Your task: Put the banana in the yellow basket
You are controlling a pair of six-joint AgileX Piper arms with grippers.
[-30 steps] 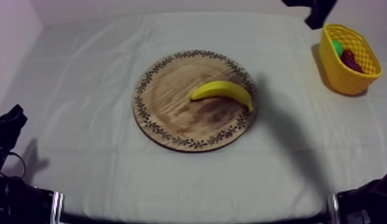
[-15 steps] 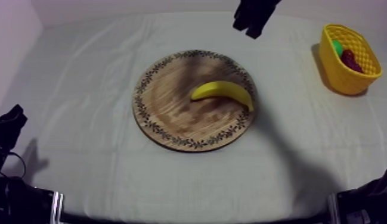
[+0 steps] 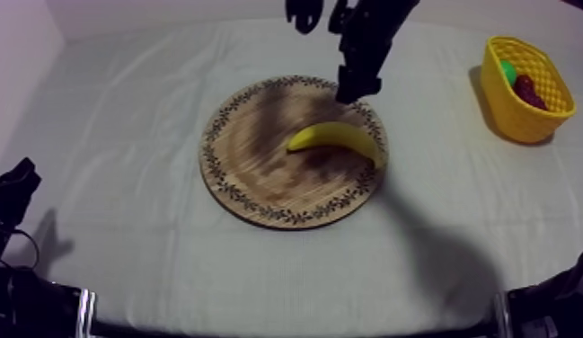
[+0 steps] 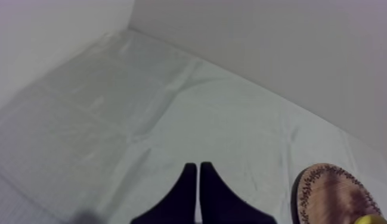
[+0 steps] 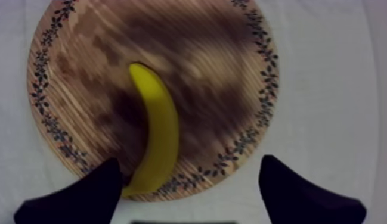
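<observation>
Banana: banana [image 3: 335, 137] lies flat on the right half of the wooden board [image 3: 259, 171], one end across the patterned rim, with nothing gripping it.
Long axis: in the top view it runs roughly left to right across the board, gently arched, its right end on the rim.
Right end effector: right end effector [image 3: 356, 85] hangs over the board's far rim, just beyond the banana; in the right wrist view its two black fingers [image 5: 82, 193] stand wide apart with nothing between them.
Key relation: from that wrist view the banana [image 5: 157, 131] runs away from the fingers lengthwise, so the open gap spans its width. Its near end sits close by one finger, not midway between the two.
Left end effector: left end effector [image 4: 198, 176] rests low at its own side of the table [image 3: 124, 108], well apart from the board, fingers pressed together into a narrow wedge, holding nothing.
Nearer arm: the right one, by a wide margin.
Basket: yellow basket [image 3: 524, 117] stands at the table's far right, on the right arm's side, with something green and something dark red inside.
Next move, as I judge it: a small sideways shift to centre the banana, then a descent.
</observation>
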